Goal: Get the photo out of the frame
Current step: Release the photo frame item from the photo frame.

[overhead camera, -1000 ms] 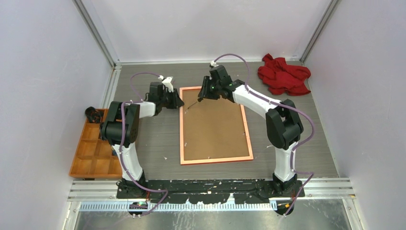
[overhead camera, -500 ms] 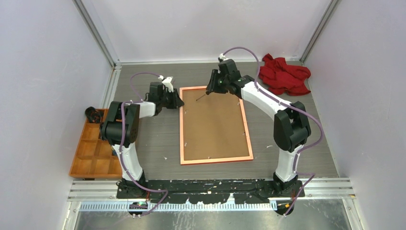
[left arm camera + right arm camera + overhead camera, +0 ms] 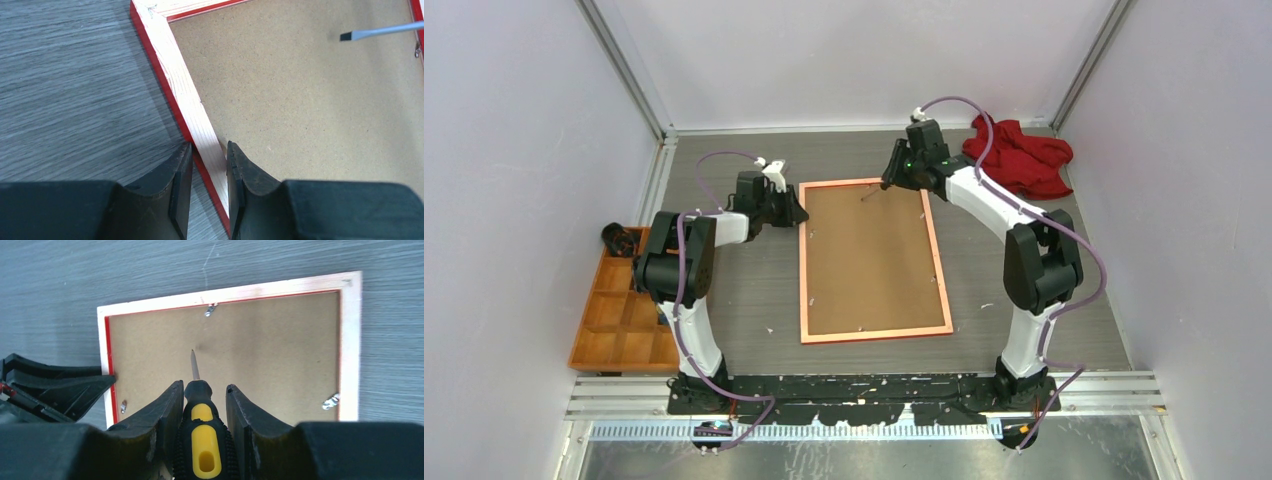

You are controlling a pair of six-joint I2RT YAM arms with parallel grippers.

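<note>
The frame (image 3: 940, 262) lies face down on the table, its orange-pink back rim up, around the plain brown backing board (image 3: 869, 260). The photo is hidden under that board. My left gripper (image 3: 799, 213) straddles the frame's left rail near the far corner, and its jaws are closed on that rail (image 3: 200, 120). My right gripper (image 3: 892, 180) is shut on a black-and-yellow screwdriver (image 3: 202, 425). It is held above the board near the frame's far edge, the tip (image 3: 192, 356) off the board. The blade also shows in the left wrist view (image 3: 380, 32).
Small metal tabs (image 3: 211, 310) (image 3: 331, 401) (image 3: 123, 406) sit at the board's edges. A red cloth (image 3: 1016, 155) lies at the far right. An orange compartment tray (image 3: 619, 315) with a black object (image 3: 617, 238) stands at the left.
My right gripper has moved right and toward the frame's far edge with the screwdriver in it. The left arm and the frame have not moved.
</note>
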